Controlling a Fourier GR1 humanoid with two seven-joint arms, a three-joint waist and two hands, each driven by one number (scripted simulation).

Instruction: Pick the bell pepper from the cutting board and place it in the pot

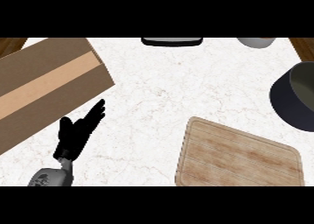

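Here, dark pot (300,99) near cutting board (240,155), left robot hand (75,133) open, holding nothing.

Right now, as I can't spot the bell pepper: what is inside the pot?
Only bare grey inner wall shows inside the pot; its right part lies beyond the view's edge, unseen.

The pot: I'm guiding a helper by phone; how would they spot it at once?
On the white marble counter, look to the right edge, above the wooden cutting board. The pot sits there, partly cut off by the view. It alone is deep, round and dark.
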